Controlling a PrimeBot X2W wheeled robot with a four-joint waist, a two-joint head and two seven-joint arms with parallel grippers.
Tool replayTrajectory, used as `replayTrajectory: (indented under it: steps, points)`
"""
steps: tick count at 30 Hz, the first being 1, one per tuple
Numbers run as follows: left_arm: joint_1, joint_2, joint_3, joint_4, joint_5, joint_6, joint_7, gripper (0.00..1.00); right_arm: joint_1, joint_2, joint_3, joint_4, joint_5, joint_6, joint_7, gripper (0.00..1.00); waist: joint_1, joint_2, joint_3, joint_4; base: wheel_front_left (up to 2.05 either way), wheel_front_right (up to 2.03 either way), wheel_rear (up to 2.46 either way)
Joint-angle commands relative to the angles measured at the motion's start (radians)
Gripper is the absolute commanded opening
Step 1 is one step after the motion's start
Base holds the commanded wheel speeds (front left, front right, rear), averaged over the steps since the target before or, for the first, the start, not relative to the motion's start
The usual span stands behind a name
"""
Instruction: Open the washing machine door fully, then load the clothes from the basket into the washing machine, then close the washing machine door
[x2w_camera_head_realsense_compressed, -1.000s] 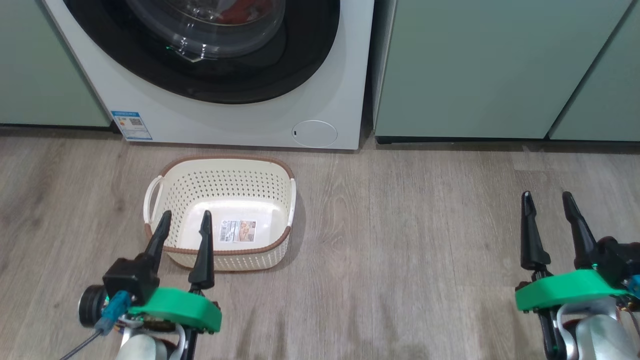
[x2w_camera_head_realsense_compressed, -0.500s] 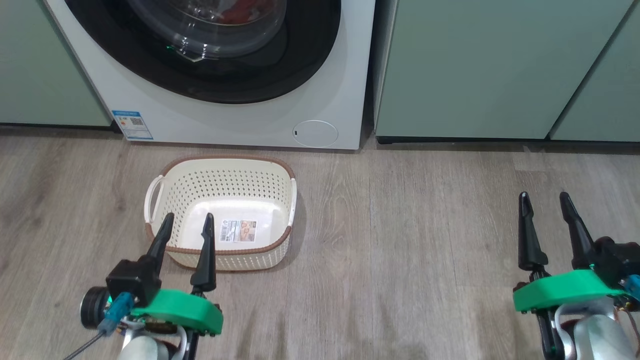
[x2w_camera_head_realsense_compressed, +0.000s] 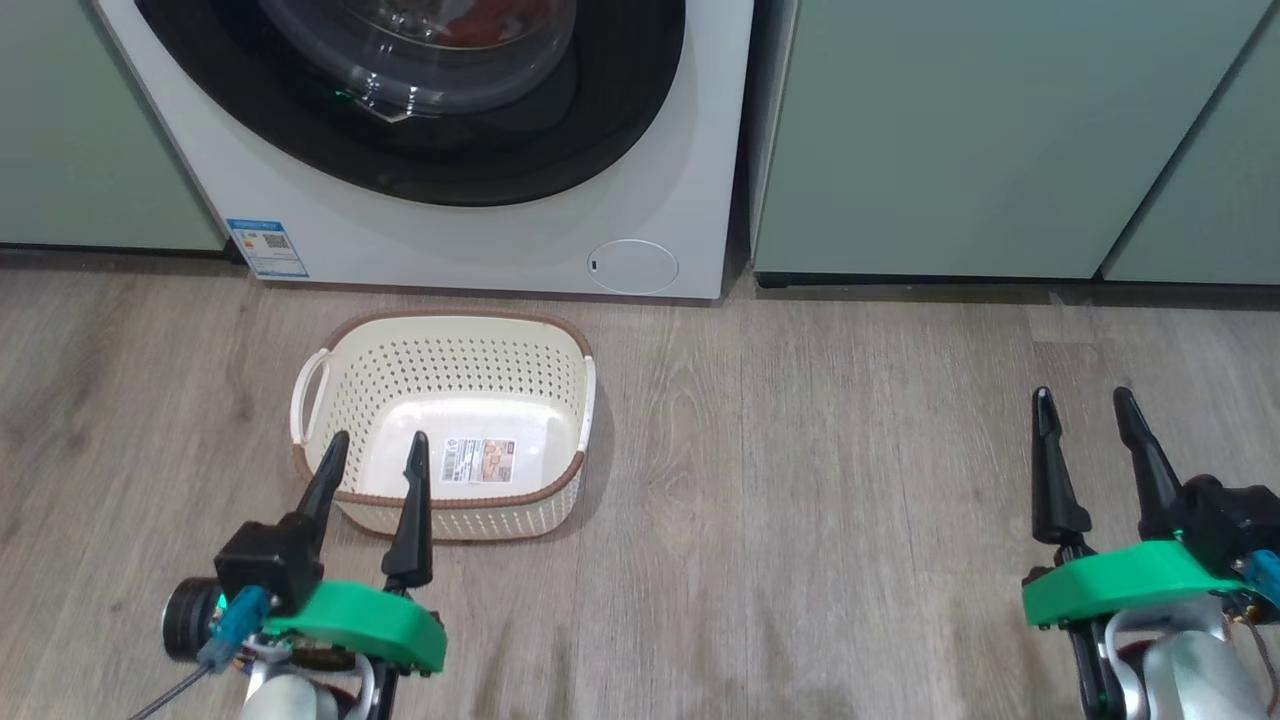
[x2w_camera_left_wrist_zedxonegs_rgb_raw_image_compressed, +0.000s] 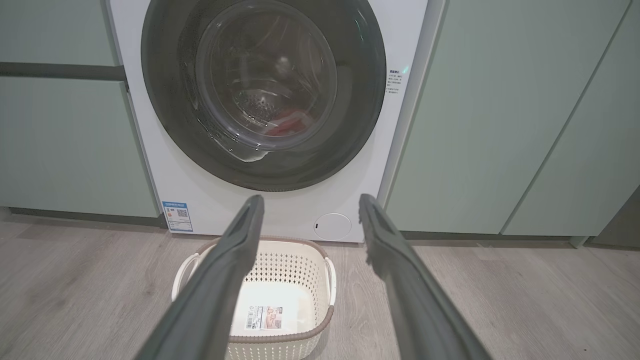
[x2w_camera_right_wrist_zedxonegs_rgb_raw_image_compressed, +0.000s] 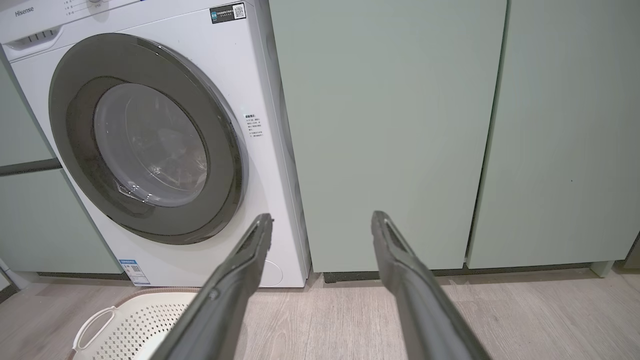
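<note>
Judging from present conditions, the task stands at or just past its final step. The washing machine door lies flush against the front of the washing machine, at 11 o'clock in the head view, and appears shut, though the latch itself cannot be confirmed. The clothes show as a red patch behind the glass bowl, low in the drum, at about 5 o'clock within the door circle. The basket sits on the wooden floor just in front of the machine, near 9 o'clock from frame centre, with only the label on its bottom. The left gripper hangs at 7 o'clock over the basket's near rim, fingers parted and holding nothing. The right gripper hangs at 4 o'clock above bare floor, well apart from the basket, likewise spread and empty, facing the pale green cabinets. No loading work appears outstanding. The next move calls only for a check that the door has caught, with a firm press on the rim at 3 o'clock if it has not.
</note>
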Motion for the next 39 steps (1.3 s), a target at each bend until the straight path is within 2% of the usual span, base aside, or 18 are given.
replayTrajectory:
  steps: [1, 13, 14, 18, 39]
  points:
    - [-0.020, 0.012, 0.035, -0.028, -0.007, -0.007, -0.010, 1.00, -0.021, -0.003, 0.029, -0.028, 0.005, 0.000, -0.002, 1.00, 0.0000, -0.0001, 0.000, 0.001, 0.00, 0.00, 0.00]
    - [-0.023, 0.012, 0.042, -0.022, -0.011, -0.017, -0.010, 1.00, -0.025, -0.003, 0.038, -0.021, 0.012, 0.000, -0.002, 1.00, 0.0000, -0.0001, 0.002, 0.002, 0.00, 0.00, 0.00]
    - [0.000, 0.000, 0.004, 0.005, -0.002, -0.017, 0.000, 0.00, 0.000, 0.000, 0.012, 0.007, 0.009, 0.000, 0.000, 0.00, 0.0000, -0.0001, 0.002, 0.002, 0.00, 0.00, 0.00]
    - [0.014, -0.003, -0.003, 0.059, -0.010, -0.017, 0.007, 0.00, 0.010, 0.001, 0.015, 0.062, 0.014, 0.000, 0.003, 0.00, 0.0000, -0.0001, 0.002, 0.002, 0.00, 0.00, 0.00]
    - [-0.004, -0.001, 0.032, 0.067, -0.248, -0.035, 0.068, 0.00, -0.004, 0.000, 0.013, 0.063, 0.250, 0.000, 0.066, 0.00, 0.0000, -0.0001, 0.002, -0.001, 0.00, 0.00, 0.00]
